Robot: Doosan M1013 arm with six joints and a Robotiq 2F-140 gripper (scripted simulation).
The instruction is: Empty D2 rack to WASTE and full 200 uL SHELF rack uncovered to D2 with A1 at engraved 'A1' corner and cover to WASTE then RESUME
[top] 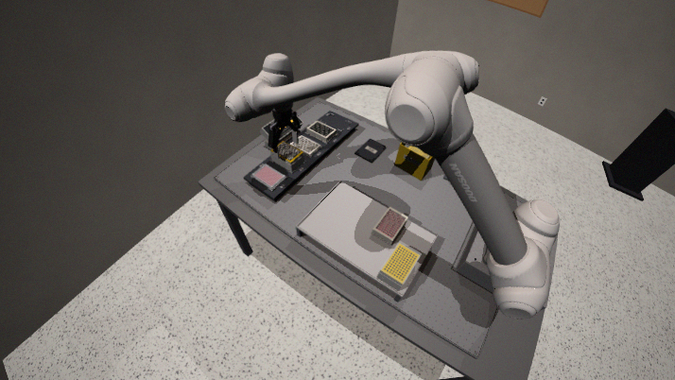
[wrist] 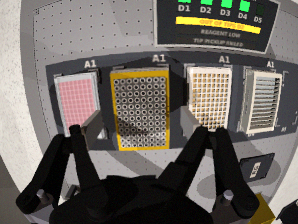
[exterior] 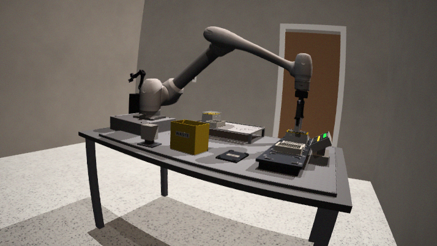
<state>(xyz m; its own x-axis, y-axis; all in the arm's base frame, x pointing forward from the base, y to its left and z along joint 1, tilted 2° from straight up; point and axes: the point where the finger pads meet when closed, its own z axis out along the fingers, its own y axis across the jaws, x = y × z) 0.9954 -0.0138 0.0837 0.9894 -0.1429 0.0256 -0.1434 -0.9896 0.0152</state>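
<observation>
Yellow rack (wrist: 140, 110) in D2 slot, between pink plate (wrist: 75, 98) at 9 o'clock and white plate (wrist: 210, 98) at 3. Fingers apart above it, gripping nothing.

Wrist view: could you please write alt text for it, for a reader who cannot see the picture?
The open pincer hangs above a yellow-framed tip rack on the dark deck, its two black fingers at the rack's near end, holding nothing. A pink plate lies left of the rack, a cream plate and a ribbed reservoir right, and a panel with green lamps and a yellow strip sits beyond.
</observation>
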